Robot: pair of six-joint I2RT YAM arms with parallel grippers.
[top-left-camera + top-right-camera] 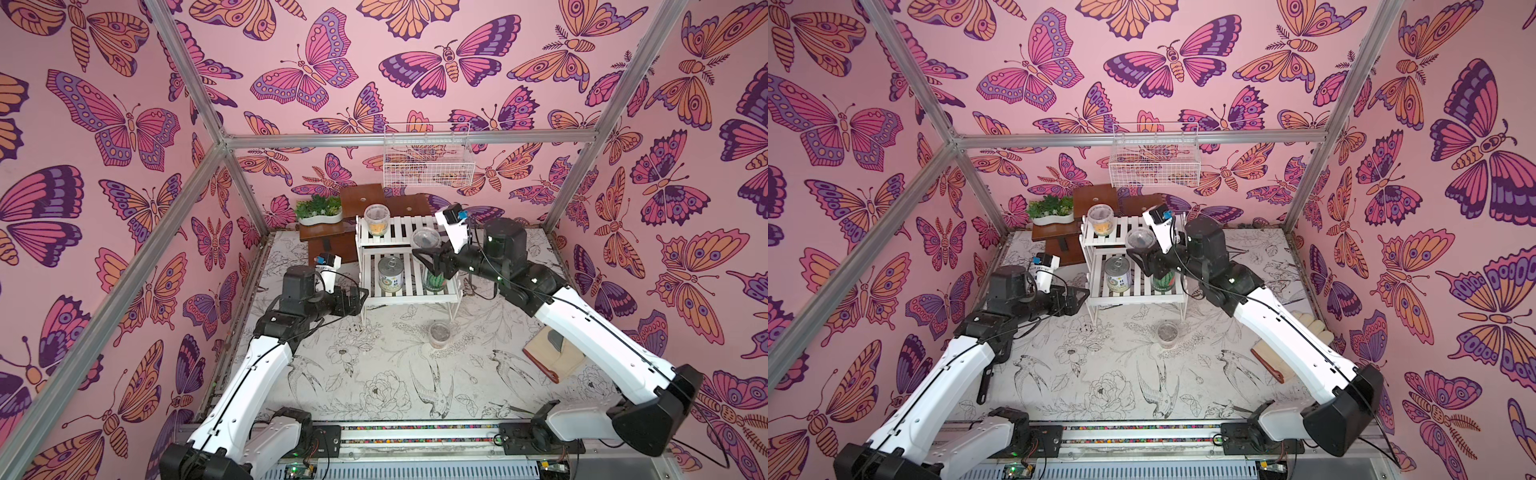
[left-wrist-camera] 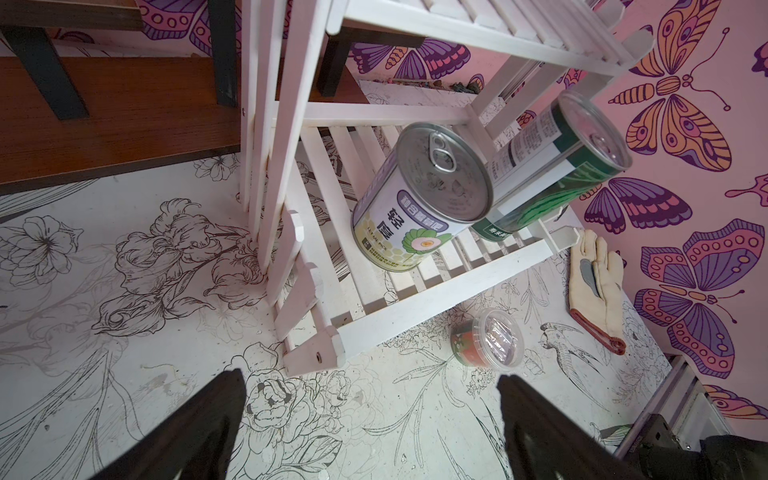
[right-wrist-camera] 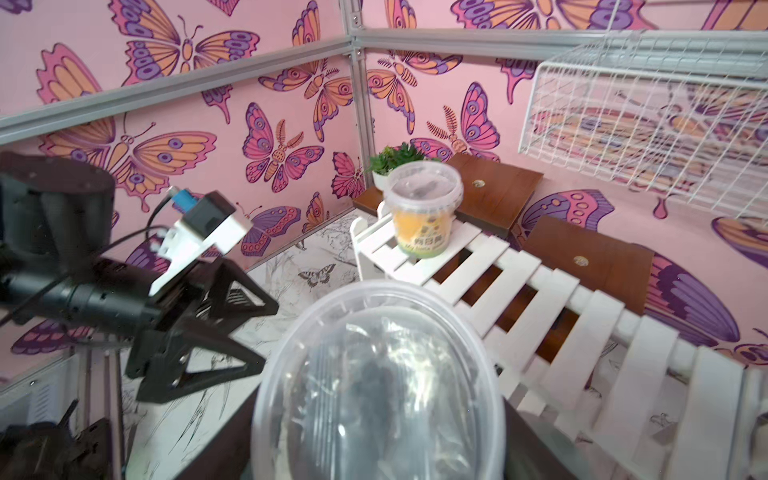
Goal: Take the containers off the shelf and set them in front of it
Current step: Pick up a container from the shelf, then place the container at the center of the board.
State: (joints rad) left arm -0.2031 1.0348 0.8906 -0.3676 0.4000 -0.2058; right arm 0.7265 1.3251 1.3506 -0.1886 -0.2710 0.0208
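My right gripper is shut on a clear lidded cup with dark contents at the front right edge of the white shelf's top tier; its lid fills the right wrist view. A yellow cup stands at the top tier's left. On the lower tier stand a pale-labelled can and a watermelon-printed can, which the right gripper half hides from above. On the table in front of the shelf sits a red-orange cup. My left gripper hangs open and empty just left of the lower tier.
A brown stepped stand with a white planter is right behind the shelf. A white wire basket hangs on the back wall above it. A pale glove lies on the table at the right, under my right arm.
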